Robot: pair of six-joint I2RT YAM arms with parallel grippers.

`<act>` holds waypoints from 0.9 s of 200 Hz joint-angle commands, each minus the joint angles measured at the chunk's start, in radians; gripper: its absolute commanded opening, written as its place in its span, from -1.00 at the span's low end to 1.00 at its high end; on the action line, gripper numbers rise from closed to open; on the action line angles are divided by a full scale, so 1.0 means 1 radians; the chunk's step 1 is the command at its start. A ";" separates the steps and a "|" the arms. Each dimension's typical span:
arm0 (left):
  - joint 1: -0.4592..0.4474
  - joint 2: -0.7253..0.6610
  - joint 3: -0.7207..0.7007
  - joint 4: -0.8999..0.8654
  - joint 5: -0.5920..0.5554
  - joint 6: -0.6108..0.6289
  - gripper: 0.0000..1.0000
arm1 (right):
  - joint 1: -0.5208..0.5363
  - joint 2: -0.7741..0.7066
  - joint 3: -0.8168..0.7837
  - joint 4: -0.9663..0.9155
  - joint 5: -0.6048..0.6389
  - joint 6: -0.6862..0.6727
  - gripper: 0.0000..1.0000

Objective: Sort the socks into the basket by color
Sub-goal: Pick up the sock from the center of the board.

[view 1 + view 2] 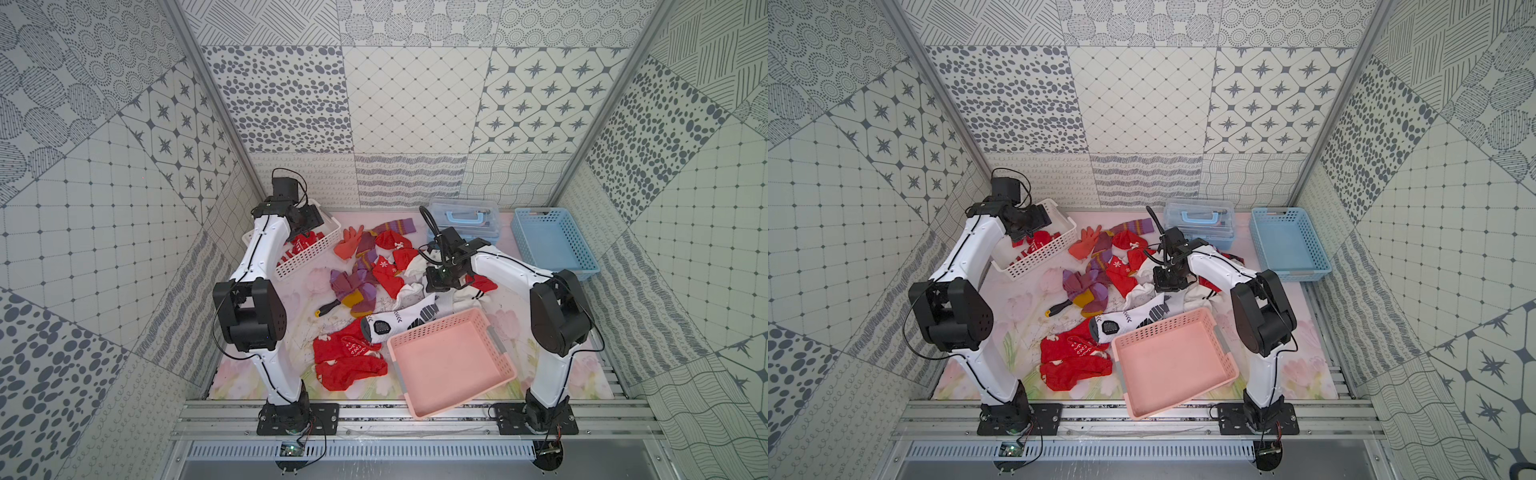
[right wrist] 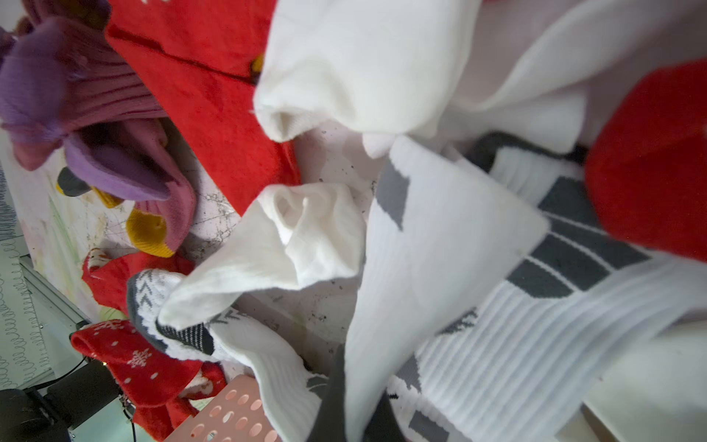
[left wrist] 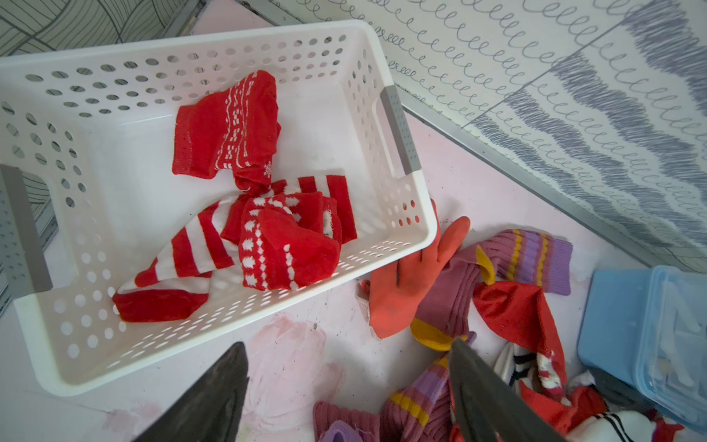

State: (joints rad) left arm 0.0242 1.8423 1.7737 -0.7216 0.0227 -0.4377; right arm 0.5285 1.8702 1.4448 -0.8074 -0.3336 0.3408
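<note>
Pale pink perforated plastic basket (image 1: 453,361) at front, empty. White perforated plastic basket (image 3: 398,225) back left holds red-and-white patterned socks (image 3: 267,229). Mixed pile of red, purple and white socks (image 1: 374,274) lies mid-table. Left gripper (image 3: 344,390) hangs beside the white basket, jaws spread, empty. Right gripper (image 2: 354,386) clamps a white grey-marked sock (image 2: 432,237).

No readable text, label, brand or number shows in any view. The red socks (image 3: 264,229) in the white basket (image 3: 398,126) carry only woven stripes, dots and snowflakes (patterns, not letters). The white sock (image 1: 399,320) near the pink basket (image 1: 451,361) bears black-grey chevrons and bars, no writing.
</note>
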 commanded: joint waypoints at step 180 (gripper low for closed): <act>-0.249 -0.155 -0.135 0.063 0.051 0.013 0.68 | -0.159 -0.278 0.327 -0.100 0.109 -0.009 -1.00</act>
State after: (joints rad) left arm -0.1890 1.6867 1.6360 -0.6903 0.0387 -0.4366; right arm 0.4145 1.6192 1.7313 -0.9279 -0.2989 0.3336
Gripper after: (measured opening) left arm 0.841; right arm 0.060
